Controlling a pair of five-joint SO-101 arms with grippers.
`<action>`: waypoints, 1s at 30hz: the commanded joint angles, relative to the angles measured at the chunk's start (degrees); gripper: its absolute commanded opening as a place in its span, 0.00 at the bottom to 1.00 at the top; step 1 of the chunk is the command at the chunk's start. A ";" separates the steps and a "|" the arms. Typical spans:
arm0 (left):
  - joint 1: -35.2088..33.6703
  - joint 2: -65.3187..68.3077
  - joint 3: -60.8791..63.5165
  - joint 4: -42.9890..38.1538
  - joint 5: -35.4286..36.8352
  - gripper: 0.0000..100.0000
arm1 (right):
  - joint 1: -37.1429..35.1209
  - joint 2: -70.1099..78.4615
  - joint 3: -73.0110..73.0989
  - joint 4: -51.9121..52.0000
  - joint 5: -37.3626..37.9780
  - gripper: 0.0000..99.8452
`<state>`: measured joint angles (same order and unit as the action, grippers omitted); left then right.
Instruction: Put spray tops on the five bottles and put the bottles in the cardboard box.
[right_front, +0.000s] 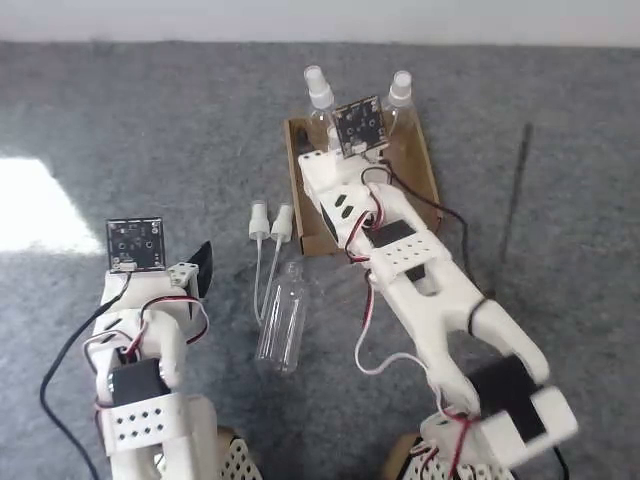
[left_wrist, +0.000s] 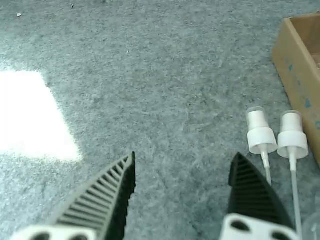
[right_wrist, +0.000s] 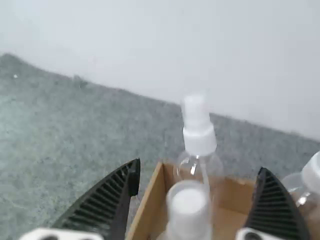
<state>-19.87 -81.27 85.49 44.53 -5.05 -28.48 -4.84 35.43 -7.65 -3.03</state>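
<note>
Grey carpet covers the table, and a white wall stands behind it. My left gripper is wide open and holds nothing. It sits low over the carpet. My right gripper is wide open too, up over the box. The white cap of the near bottle sits between its jaws, but they do not touch it.

The back bottle and the side bottle also stand in the box with tops on. So I think three bottles are done.

A bare bottle lies on the carpet between my arms, near the box. The first top and the second top lie side by side just beside it. Two loose tops tell me two bottles are likely left to do.

My right arm stretches over the box, and the standing bottles crowd its far end. That could get in the way of the next bottle. A sun patch lies off by my left arm.
</note>
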 joint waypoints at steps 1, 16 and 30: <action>0.09 -0.26 -0.31 -1.32 -0.26 0.28 | 0.31 -13.76 -4.31 9.63 0.70 0.30; 0.09 -0.26 -0.31 -1.41 -0.18 0.28 | -1.10 -28.70 -22.77 73.80 -7.74 0.30; 0.09 -0.26 1.45 -4.31 -0.18 0.28 | -9.01 -28.53 -0.97 70.46 -35.78 0.30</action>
<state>-19.87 -81.27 86.64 43.47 -5.05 -38.07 -31.03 24.62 75.34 -37.32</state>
